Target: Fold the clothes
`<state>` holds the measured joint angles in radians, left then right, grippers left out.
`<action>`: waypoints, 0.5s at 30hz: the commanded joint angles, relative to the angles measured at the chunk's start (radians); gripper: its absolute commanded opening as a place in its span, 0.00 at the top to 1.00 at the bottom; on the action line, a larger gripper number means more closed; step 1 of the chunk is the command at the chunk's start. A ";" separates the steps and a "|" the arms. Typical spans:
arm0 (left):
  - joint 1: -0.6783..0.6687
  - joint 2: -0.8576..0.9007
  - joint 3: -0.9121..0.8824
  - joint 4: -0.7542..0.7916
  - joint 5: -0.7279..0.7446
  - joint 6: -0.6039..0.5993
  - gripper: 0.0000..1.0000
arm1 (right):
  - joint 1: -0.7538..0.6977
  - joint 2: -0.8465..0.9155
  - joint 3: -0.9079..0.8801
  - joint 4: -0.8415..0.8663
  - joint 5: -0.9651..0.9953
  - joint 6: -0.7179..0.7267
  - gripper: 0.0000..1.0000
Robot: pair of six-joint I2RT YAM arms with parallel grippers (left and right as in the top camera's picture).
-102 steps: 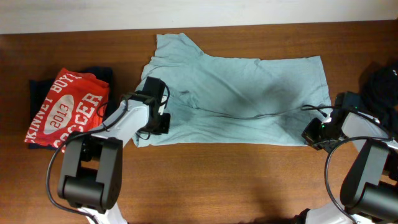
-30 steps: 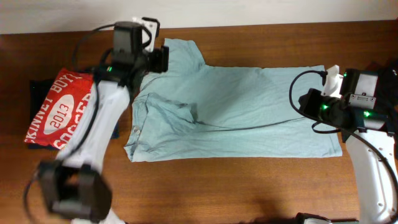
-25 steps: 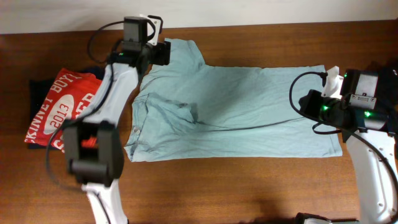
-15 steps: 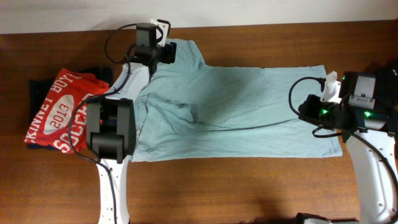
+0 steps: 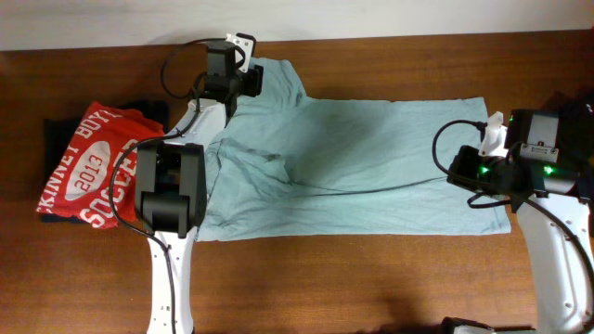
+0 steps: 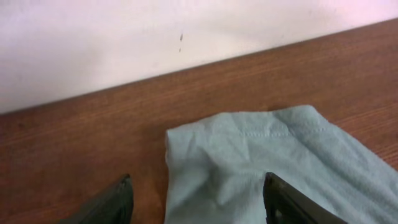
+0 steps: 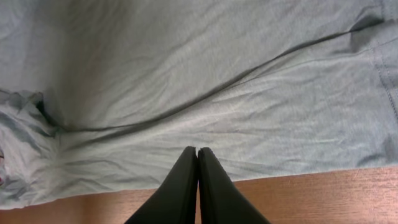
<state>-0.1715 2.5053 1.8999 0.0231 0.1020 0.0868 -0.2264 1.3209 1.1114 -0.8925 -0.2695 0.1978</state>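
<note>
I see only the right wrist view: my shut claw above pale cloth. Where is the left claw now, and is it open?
Observer: The left claw is open, at the far sleeve of the t-shirt, near the wall.
Operator: Does it grip the sleeve?
Observer: No; the sleeve lies between its fingers, which stand wide apart.
Operator: What else is on the table?
Observer: A red shirt lies on a dark garment, left of the t-shirt.
</note>
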 commanded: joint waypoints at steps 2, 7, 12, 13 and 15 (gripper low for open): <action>0.000 0.048 0.022 0.011 0.023 0.000 0.34 | 0.003 -0.012 0.018 -0.019 0.016 -0.011 0.93; 0.001 0.071 0.022 0.017 0.037 -0.031 0.39 | 0.003 -0.012 0.018 -0.039 0.017 -0.011 0.94; 0.000 0.072 0.026 0.029 0.037 -0.031 0.48 | 0.003 -0.012 0.018 -0.046 0.016 -0.011 0.95; 0.000 0.072 0.026 0.029 0.037 -0.034 0.52 | 0.003 -0.012 0.018 -0.047 0.016 -0.011 0.94; 0.000 0.072 0.027 0.027 0.038 -0.056 0.60 | 0.003 -0.012 0.018 -0.047 0.016 -0.011 0.94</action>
<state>-0.1715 2.5683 1.9079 0.0486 0.1246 0.0586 -0.2264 1.3209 1.1118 -0.9363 -0.2626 0.1982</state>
